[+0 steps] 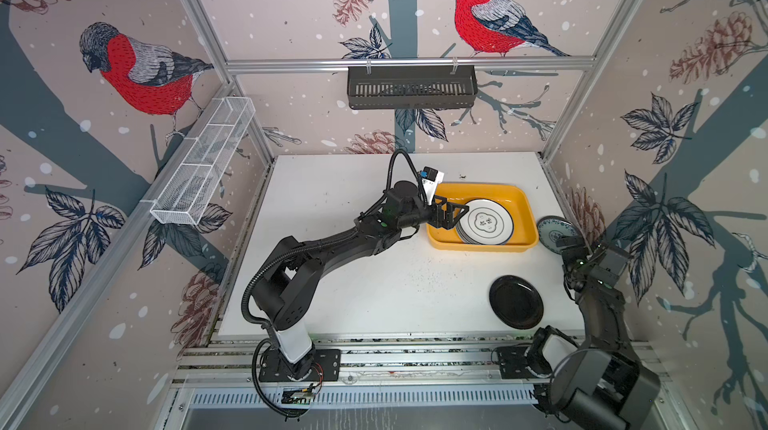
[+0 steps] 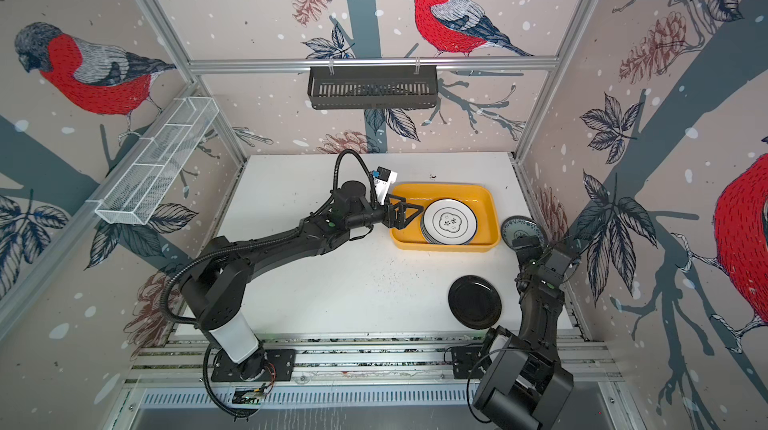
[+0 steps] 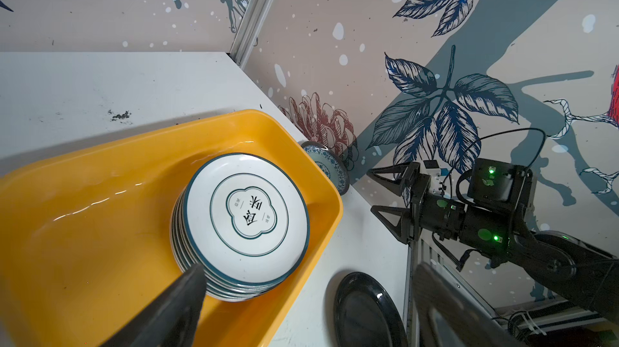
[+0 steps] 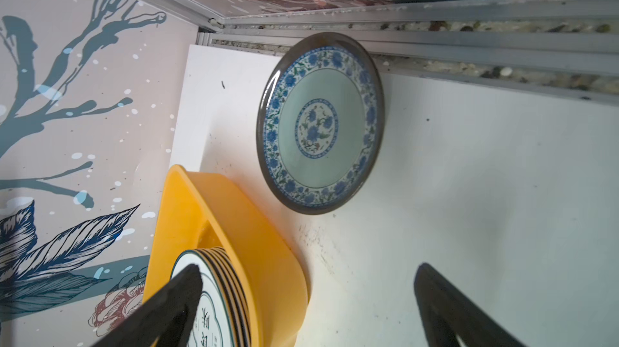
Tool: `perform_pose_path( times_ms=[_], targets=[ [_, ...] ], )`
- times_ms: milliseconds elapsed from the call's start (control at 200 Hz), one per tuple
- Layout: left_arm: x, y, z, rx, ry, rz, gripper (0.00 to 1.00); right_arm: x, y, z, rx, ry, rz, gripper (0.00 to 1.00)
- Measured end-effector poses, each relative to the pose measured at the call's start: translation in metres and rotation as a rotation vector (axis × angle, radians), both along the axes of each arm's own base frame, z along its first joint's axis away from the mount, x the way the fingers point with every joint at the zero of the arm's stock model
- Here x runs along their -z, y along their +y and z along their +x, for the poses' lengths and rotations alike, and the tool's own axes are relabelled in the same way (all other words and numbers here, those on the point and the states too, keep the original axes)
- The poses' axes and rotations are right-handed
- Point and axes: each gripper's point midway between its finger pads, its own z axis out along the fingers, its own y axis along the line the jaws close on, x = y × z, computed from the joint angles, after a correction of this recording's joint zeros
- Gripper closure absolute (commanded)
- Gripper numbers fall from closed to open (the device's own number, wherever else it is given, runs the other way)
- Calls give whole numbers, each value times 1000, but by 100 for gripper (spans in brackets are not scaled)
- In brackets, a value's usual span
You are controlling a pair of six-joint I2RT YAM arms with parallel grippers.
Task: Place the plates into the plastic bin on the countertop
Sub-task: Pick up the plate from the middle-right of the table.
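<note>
White table (image 1: 353, 282): yellow bin (image 1: 524, 208) sits at the back right. In the bin there is one stack of plates (image 1: 488, 222), the top one white with a flower outline, standing toward the bin's near wall. Two are outside the bin: the black plate (image 1: 516, 301) flat on the table near the front right, and the blue-green plate (image 4: 320, 124) just beside the bin's right end, by the frame rail. Left hand (image 1: 459, 216) has its jaws wide apart, empty, over the bin at the stack's left rim. Right hand (image 3: 376, 191) also spread, empty, near the blue-green plate.
</note>
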Motion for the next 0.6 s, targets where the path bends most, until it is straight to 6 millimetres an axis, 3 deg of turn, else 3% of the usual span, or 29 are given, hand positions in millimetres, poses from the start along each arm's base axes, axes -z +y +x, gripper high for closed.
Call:
perform_pose_path(
  times_ms=[395, 595],
  targets=[
    [0, -2, 0, 14, 4, -6, 4, 43, -1, -2, 56, 7, 123, 0],
    [2, -1, 1, 7, 22, -9, 4, 44, -5, 5, 66, -58, 134, 0]
  ],
)
